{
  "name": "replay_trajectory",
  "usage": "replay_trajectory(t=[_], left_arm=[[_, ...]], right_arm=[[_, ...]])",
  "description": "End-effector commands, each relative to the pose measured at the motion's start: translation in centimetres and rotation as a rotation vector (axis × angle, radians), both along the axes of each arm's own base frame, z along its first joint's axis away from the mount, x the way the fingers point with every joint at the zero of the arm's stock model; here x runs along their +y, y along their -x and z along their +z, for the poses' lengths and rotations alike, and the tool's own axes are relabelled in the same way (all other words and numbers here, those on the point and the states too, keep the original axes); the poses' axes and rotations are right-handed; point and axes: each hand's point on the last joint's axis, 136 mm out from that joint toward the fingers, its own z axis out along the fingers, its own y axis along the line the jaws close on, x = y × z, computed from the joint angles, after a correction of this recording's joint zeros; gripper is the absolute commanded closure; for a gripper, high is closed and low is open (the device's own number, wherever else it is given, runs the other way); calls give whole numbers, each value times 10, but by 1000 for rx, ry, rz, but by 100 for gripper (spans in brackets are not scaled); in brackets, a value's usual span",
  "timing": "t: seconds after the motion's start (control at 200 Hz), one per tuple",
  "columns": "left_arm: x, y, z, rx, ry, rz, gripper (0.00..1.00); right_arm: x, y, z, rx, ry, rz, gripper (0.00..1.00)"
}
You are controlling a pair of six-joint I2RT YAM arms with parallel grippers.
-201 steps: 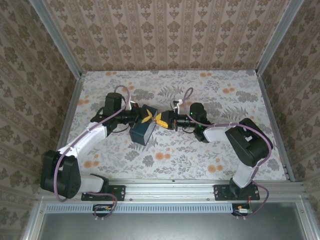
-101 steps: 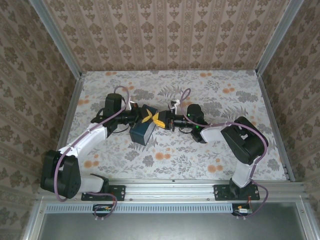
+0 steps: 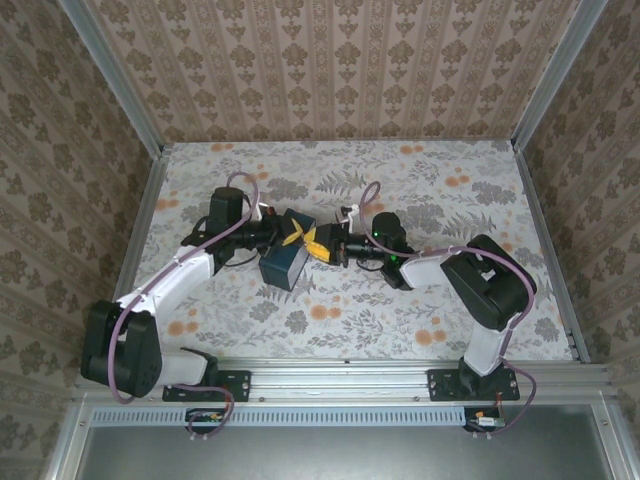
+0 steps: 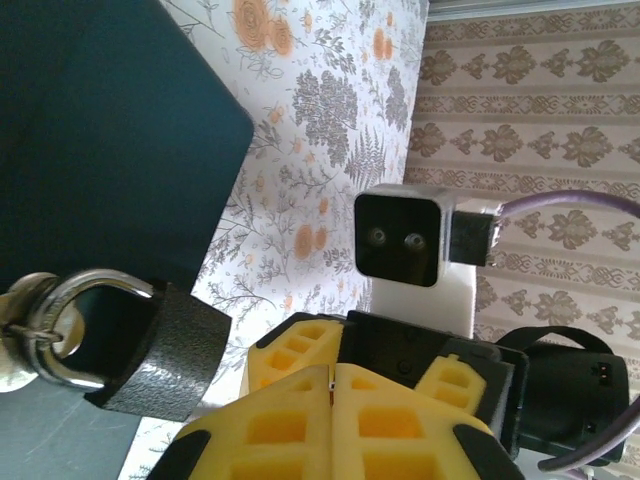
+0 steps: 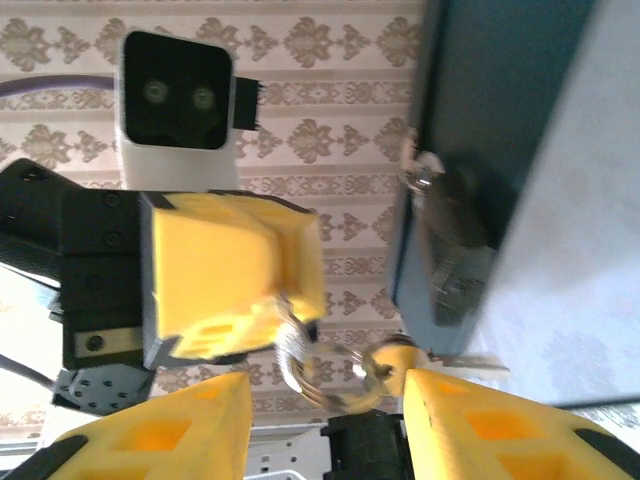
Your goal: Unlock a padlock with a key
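The black padlock (image 4: 160,350) hangs by its silver shackle (image 4: 75,320) on the dark blue box (image 3: 283,264), and it also shows on the box face (image 5: 455,240). My left gripper (image 3: 291,233) is shut (image 4: 333,372) on a key ring (image 5: 300,350). From that ring hangs the key (image 5: 400,356), its golden head by my right fingertip (image 5: 440,400) and its blade pointing at the box. My right gripper (image 5: 325,385) faces the left one tip to tip (image 3: 320,244) and stands open around the ring and key.
The box stands in the middle of the floral table (image 3: 420,190), just near of both grippers. Patterned walls (image 3: 330,70) close off the back and sides. Metal rails (image 3: 350,372) run along the near edge by the arm bases.
My right gripper's jaws have spread apart. Its arm has crept slightly left toward the left gripper. The left arm has held still.
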Motion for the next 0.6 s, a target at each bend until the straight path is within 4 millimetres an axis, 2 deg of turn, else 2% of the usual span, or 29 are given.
replay_trajectory(t=[0.0,0.27,0.595], left_arm=[[5,-4,15,-67,-21,7,100],[5,-4,11,-84,-44,22,100],[5,-5,13,-93,-46,33,100]], right_arm=[[-10,2,5,-19,19,-39,56],[-10,3,20,5,0,-106,64],[8,-3,35,-3,-66,-81,66]])
